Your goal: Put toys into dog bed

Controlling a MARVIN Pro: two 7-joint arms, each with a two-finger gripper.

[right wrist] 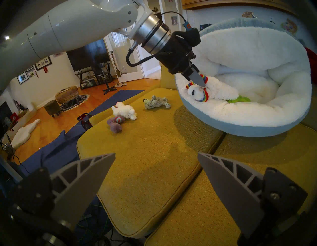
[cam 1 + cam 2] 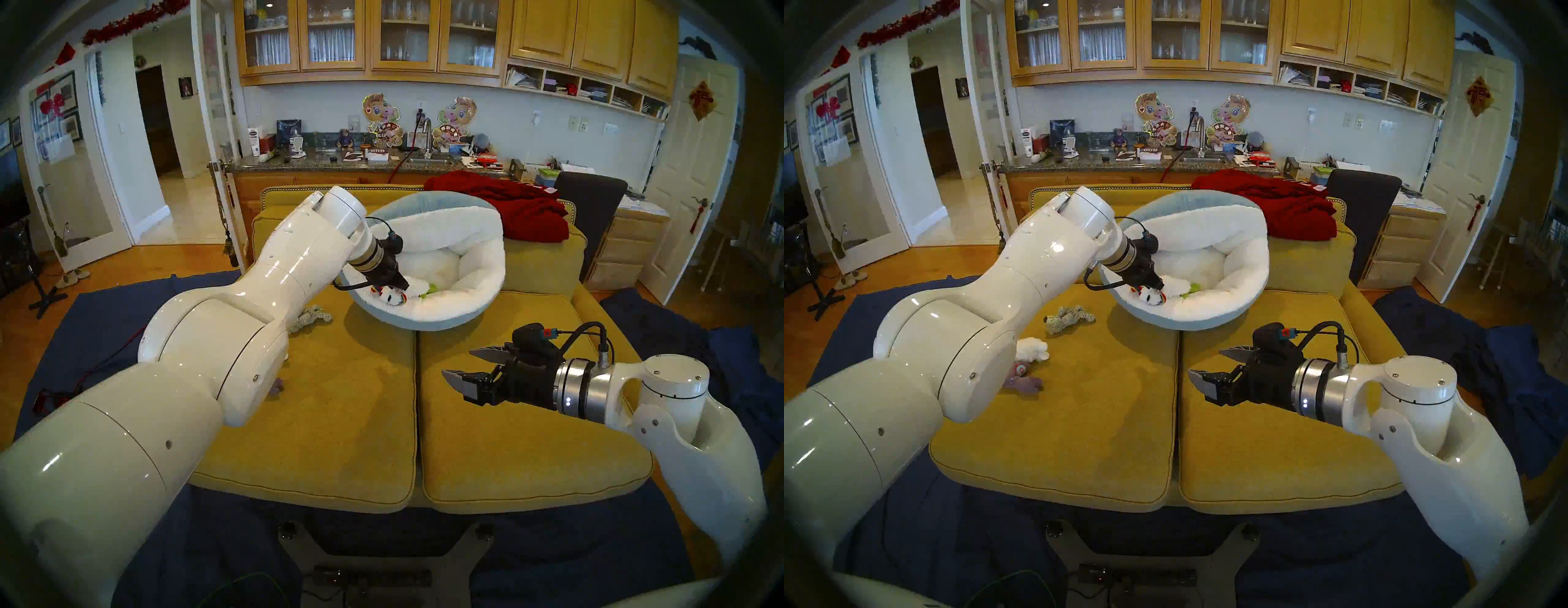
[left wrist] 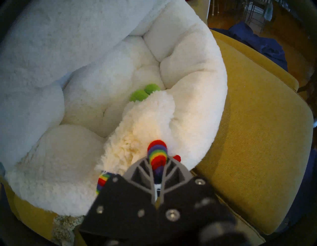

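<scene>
The dog bed (image 2: pixel 479 271) (image 1: pixel 240 127) sits tilted at the back of the yellow sofa. A white llama (image 3: pixel 142 123) (image 1: pixel 221 89) lies on its near-left rim and inner fleece, beside a green cactus (image 3: pixel 145 91) (image 2: pixel 428 289). My left gripper (image 3: pixel 158 165) (image 2: pixel 405 283) reaches into the bed, shut on the llama's rainbow-striped limb. On the left cushion lie a grey-beige plush (image 1: pixel 156 102), a white lamb (image 1: pixel 124 110) and a purple-grey plush (image 1: pixel 115 124). My right gripper (image 2: pixel 458 365) (image 1: pixel 156 158) hovers open over the right cushion, holding nothing.
A dark-red blanket (image 2: pixel 509 208) is heaped on the sofa back behind the bed. Blue cloth (image 2: pixel 106 322) covers the floor around the sofa. A dark chair (image 2: pixel 589 191) and a cluttered counter (image 2: pixel 382 163) stand behind.
</scene>
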